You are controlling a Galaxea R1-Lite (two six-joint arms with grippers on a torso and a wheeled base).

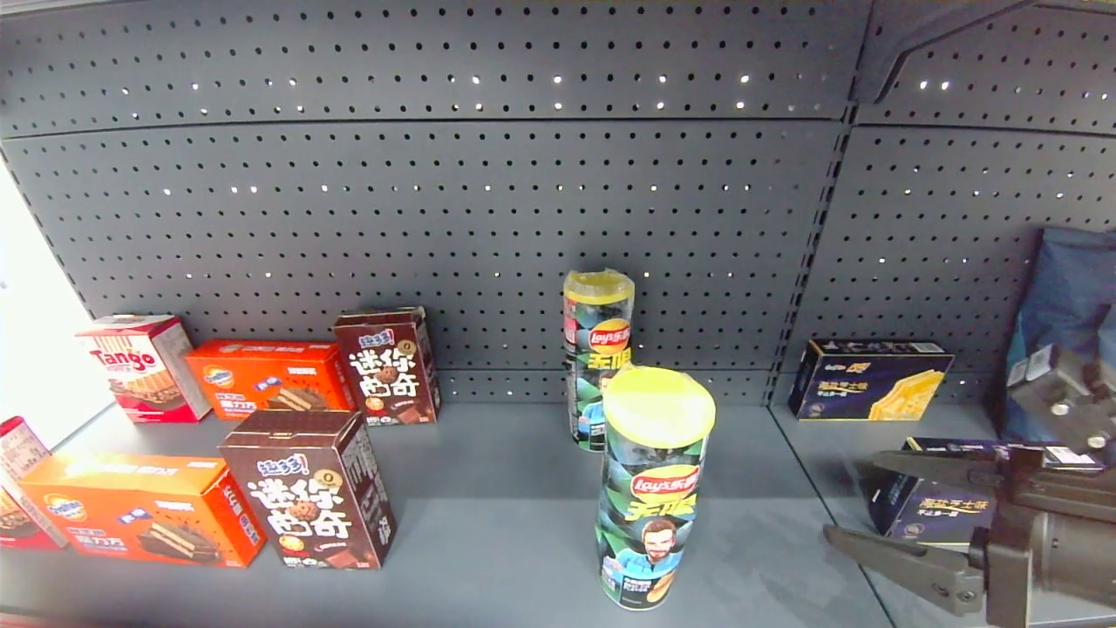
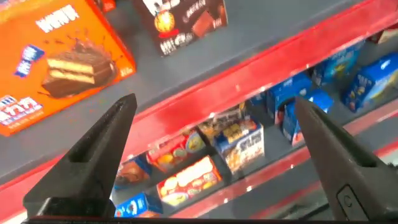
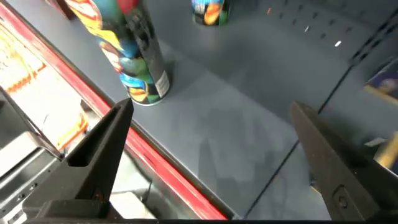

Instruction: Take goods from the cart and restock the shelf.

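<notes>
Two chip cans stand upright on the grey shelf: a front can with a yellow lid, and a back can close to the pegboard. My right gripper hangs open to the right of the front can, with nothing between its fingers. In the right wrist view the front can stands near the shelf's red front edge, apart from the gripper. My left gripper is open and empty, hovering over the red shelf edge near an orange box.
Boxes fill the shelf's left part: brown cookie boxes, orange boxes and a red-white wafer box. Dark boxes and a blue bag lie on the right. Lower shelves hold packaged goods.
</notes>
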